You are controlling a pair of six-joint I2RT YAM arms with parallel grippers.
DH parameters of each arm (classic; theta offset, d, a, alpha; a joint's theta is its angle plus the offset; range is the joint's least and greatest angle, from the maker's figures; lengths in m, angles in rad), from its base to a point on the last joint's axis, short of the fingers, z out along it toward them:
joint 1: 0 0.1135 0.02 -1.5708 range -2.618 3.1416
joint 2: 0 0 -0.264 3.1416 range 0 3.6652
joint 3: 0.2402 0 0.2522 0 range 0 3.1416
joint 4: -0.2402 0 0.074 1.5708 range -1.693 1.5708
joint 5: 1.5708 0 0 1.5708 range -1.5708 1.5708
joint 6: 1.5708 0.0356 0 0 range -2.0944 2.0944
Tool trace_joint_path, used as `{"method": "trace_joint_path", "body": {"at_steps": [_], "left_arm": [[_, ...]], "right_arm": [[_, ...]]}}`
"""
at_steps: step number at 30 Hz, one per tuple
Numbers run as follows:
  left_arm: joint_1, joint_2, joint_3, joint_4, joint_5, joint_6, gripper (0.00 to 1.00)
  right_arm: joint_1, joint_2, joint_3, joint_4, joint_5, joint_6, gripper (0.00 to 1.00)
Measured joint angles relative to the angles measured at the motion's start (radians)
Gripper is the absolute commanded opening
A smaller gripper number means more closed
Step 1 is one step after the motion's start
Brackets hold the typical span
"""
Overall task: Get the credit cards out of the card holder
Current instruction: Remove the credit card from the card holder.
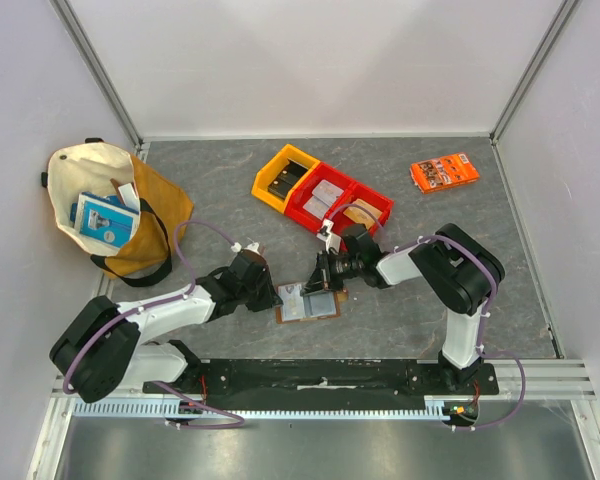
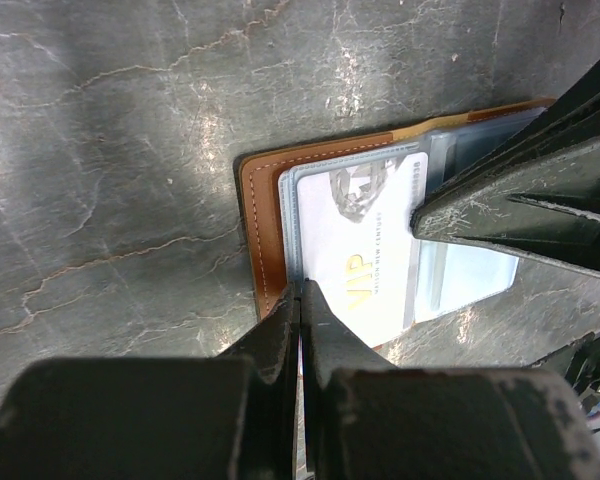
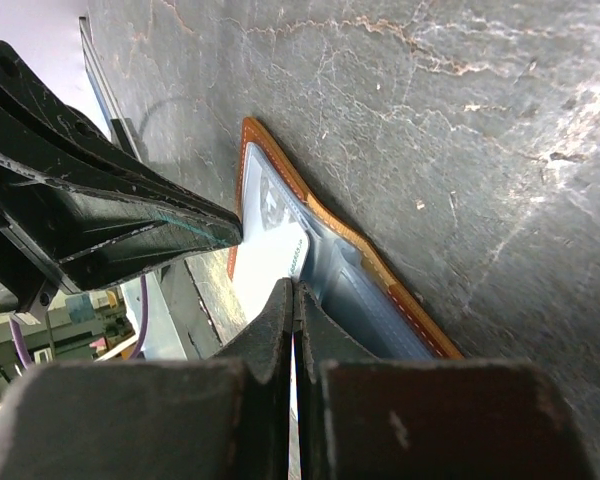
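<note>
In the top view you have even, diffuse overhead light: the enclosure walls read bright, the grey bench (image 1: 400, 320) is uniformly lit, and the arms cast only short, soft shadows. In the left wrist view, expect pale glare streaks on the bench and a bright sheen on the credit card (image 2: 365, 250), while the left end effector (image 2: 300, 292), close to the lens, appears dark and blurred. In the right wrist view, the right end effector (image 3: 294, 292) is likewise out of focus, and the upper-left corner is washed out.
</note>
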Motion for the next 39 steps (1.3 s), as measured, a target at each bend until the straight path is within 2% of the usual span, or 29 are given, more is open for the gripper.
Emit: {"method": "trace_joint_path", "body": {"at_steps": [13, 24, 35, 39], "left_arm": [[-0.005, 0.03, 0.021, -0.006, -0.001, 0.002, 0.02], [-0.111, 0.172, 0.204, -0.172, -0.14, 0.031, 0.02], [-0.129, 0.18, 0.214, -0.189, -0.176, 0.031, 0.02], [-0.129, 0.183, 0.214, -0.193, -0.182, 0.031, 0.02]], "right_arm": [[-0.006, -0.021, 0.001, -0.051, 0.014, -0.023, 0.0], [-0.008, -0.083, 0.012, -0.18, 0.084, -0.094, 0.0], [-0.046, -0.128, -0.03, -0.177, 0.111, -0.085, 0.0], [-0.057, -0.133, -0.043, -0.156, 0.098, -0.068, 0.17]]}}
